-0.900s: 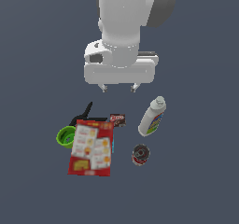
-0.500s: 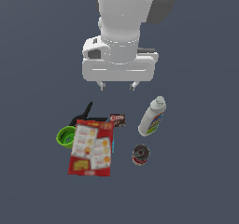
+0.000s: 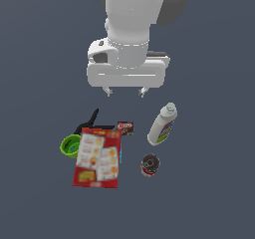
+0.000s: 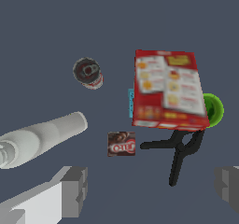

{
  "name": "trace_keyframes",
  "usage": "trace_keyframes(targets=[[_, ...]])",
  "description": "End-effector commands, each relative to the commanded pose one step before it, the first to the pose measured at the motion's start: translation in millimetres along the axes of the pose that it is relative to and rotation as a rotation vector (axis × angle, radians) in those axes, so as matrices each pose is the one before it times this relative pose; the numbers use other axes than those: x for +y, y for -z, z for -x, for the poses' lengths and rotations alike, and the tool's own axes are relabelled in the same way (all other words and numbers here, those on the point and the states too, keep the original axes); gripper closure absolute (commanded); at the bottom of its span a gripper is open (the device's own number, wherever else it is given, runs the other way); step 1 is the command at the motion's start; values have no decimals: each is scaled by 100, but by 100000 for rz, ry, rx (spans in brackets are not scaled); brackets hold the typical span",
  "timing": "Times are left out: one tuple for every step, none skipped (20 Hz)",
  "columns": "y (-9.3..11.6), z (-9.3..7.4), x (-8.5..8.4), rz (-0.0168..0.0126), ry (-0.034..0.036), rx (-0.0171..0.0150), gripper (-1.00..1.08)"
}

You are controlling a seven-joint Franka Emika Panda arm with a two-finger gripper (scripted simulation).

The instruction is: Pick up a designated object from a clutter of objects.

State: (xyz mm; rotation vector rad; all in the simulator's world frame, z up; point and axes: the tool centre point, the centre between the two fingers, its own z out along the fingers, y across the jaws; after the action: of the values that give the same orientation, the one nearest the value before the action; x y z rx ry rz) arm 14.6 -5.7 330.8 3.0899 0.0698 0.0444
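Note:
The designated object, a short red and white can [image 3: 149, 165] with a dark metal top, stands apart from the other things, at the lower right of the clutter in the exterior view; the wrist view shows the can [image 4: 87, 72] too. My gripper [image 3: 125, 91] hovers well above the clutter, open and empty, with its fingers [image 4: 74, 190] spread wide. The clutter holds a red flat box [image 3: 98, 157], a green bowl [image 3: 69, 145], a black tool [image 3: 88, 123], a small dark packet [image 3: 125, 128] and a white bottle [image 3: 162, 125] standing upright.
The white bottle [image 4: 37, 138] stands between my gripper and the can. The red box [image 4: 168, 89] partly covers the green bowl [image 4: 213, 109] and the black tool [image 4: 179, 149]. Plain dark grey floor surrounds the clutter.
My gripper has shifted a little toward the exterior view's left. The objects have not moved.

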Motion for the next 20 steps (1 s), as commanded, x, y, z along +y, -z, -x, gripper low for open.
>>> trace_keyframes(targets=[[-441,-505,-236,-39,1192,-127,-92],[-226,-279,-117,-23,632,-31,-92],[-261,-310,-134,-37,709,-38,-92],[-297,-342,-149,-49,785,-44,-92],[-329,-373,-161,-56,857,-47,-92],[-364,-406,-176,-61,938,-50,-92],[-401,-437,-189,-70,1013,-53,-92],[-441,-467,-203,-82,1092,-56,-92],[-483,-496,-216,-96,1166,-60,-92],[-527,-525,-229,-109,1244,-62,-92],[-573,-554,-243,-124,1323,-65,-92],[-622,-580,-255,-141,1398,-67,-92],[-673,-605,-267,-160,1472,-68,-92],[-719,-623,-277,-178,1532,-69,-92],[-738,-616,-276,-190,1533,-66,-92],[-755,-605,-273,-201,1527,-63,-92],[-772,-595,-271,-212,1522,-60,-92],[-788,-584,-268,-222,1514,-56,-92],[-804,-573,-266,-232,1507,-53,-92],[-819,-561,-263,-242,1499,-49,-92]])
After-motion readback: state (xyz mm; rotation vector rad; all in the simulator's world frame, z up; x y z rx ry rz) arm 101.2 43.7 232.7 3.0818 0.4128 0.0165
